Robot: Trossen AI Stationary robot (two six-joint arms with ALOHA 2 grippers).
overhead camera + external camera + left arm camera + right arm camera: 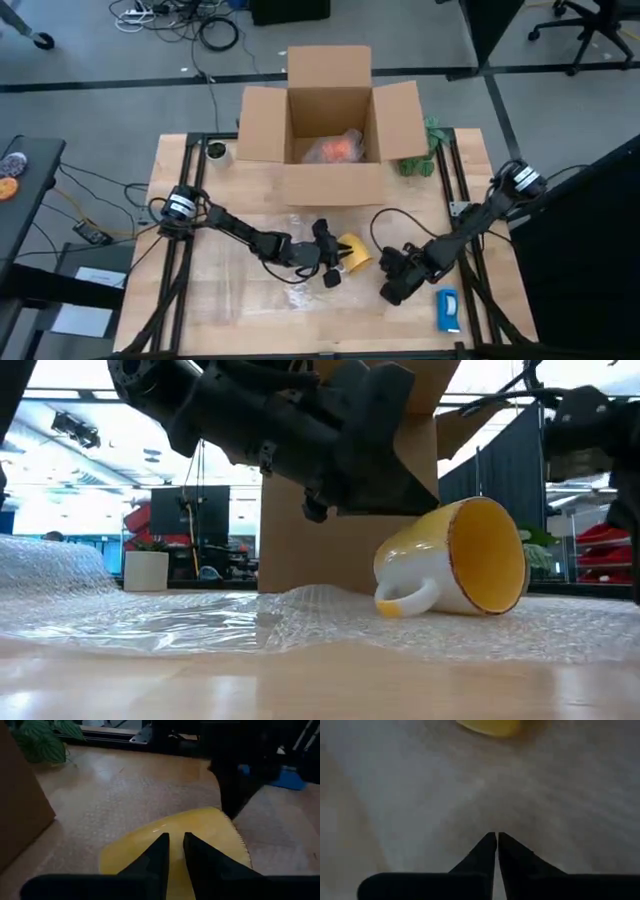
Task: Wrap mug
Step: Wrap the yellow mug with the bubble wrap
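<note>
The mug, yellow here, lies sideways on bubble wrap before the cardboard box, hard, slick and breakable, best held by its handle; left tool and right tool nearly closed, empty

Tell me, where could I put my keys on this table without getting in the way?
The near left corner of the table is bare wood. The middle is crowded: bubble wrap, mug, both pincers. The box fills the far side.
</note>
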